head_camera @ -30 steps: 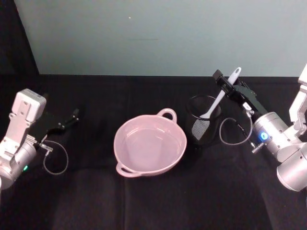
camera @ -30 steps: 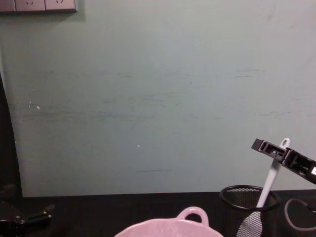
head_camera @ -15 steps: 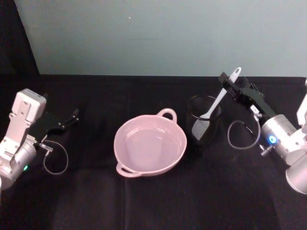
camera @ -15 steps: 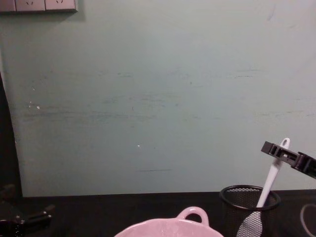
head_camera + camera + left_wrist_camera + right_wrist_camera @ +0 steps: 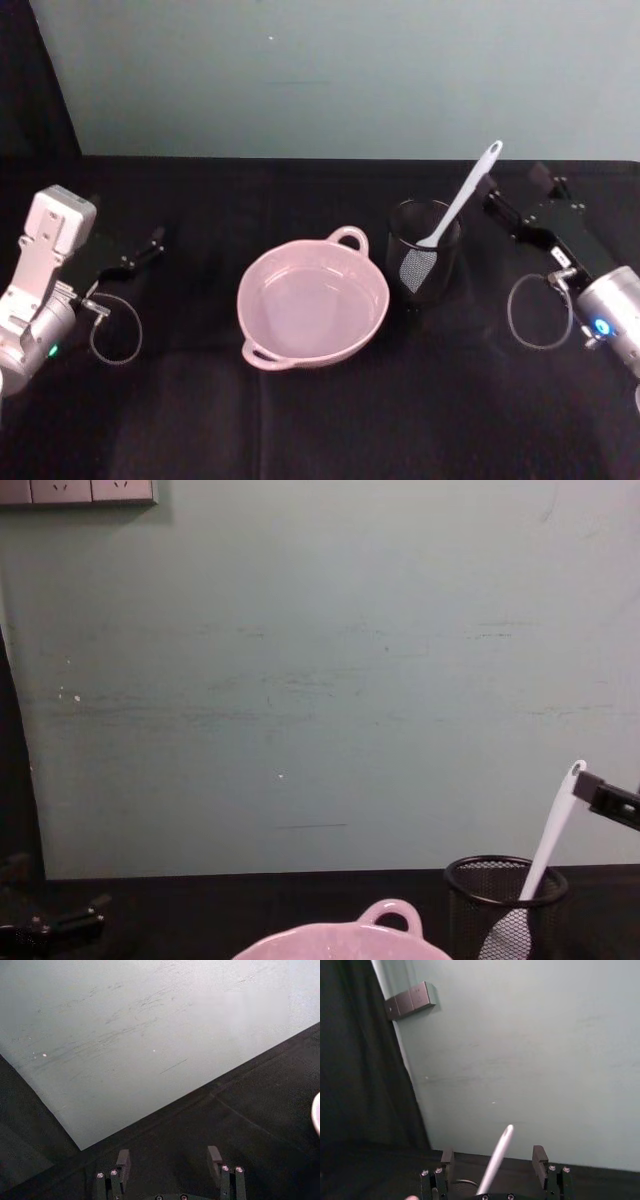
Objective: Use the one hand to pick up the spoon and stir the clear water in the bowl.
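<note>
The white spoon stands blade-down in a black wire-mesh cup, its handle leaning up toward the right. The pale pink bowl with clear water sits left of the cup at the table's middle. My right gripper is open, just right of the spoon's handle and not touching it. In the right wrist view the spoon's handle shows ahead between the spread fingers. The chest view has the spoon, the bowl and one finger of the right gripper at its right edge. My left gripper rests open at the far left.
A black cloth covers the table up to a pale green wall. A grey cable loop hangs by the right wrist. Bare cloth lies in front of the bowl and between the bowl and the left arm.
My right gripper has drawn back to the right, away from the spoon's handle end. The spoon stays in the mesh cup. The left arm has not moved.
</note>
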`<state>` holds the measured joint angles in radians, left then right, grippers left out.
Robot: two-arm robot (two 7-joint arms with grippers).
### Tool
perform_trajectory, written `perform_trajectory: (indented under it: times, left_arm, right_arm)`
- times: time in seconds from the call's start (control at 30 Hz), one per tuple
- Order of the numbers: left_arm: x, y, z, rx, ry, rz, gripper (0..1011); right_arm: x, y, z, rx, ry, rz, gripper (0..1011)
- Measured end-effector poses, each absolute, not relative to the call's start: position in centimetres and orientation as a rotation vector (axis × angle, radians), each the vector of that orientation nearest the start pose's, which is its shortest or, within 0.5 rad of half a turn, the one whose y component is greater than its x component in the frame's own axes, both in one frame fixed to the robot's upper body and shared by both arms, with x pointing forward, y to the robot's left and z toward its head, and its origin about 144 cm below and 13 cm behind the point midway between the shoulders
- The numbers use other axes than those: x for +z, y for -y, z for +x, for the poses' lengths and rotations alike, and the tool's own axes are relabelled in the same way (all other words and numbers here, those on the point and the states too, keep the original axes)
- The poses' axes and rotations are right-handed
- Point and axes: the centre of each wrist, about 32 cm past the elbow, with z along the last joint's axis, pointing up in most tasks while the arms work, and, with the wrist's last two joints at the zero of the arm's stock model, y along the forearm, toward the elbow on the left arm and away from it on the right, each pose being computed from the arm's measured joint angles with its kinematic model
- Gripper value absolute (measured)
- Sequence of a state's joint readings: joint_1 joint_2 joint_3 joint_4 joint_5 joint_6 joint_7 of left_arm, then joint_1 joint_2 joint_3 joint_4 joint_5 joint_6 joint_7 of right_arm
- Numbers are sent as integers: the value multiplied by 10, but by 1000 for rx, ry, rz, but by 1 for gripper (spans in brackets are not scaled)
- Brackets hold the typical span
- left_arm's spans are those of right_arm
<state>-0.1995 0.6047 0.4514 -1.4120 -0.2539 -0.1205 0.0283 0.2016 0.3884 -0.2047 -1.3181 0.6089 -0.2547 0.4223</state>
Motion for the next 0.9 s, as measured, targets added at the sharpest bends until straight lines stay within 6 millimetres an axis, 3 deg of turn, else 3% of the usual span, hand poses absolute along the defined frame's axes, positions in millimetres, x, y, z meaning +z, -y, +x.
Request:
perform_trajectory:
  times: [0.2, 0.47, 0.63, 0.9]
  left_arm:
    - [1140, -310, 489, 1248, 285, 304, 1011]
    - [1140, -310, 489, 1248, 285, 304, 1011]
    - [1140, -310, 489, 1248, 285, 304, 1011]
    - [1140, -310, 489, 1248, 285, 304, 1011]
  right_arm:
    - [1134, 324, 512, -1139, 122, 171, 1002]
    - [1120, 338, 534, -1262, 180, 104, 1002]
    - [1112, 339, 549, -1326, 180, 84, 1003]
    - [1109, 334, 555, -1360, 218, 41, 1002]
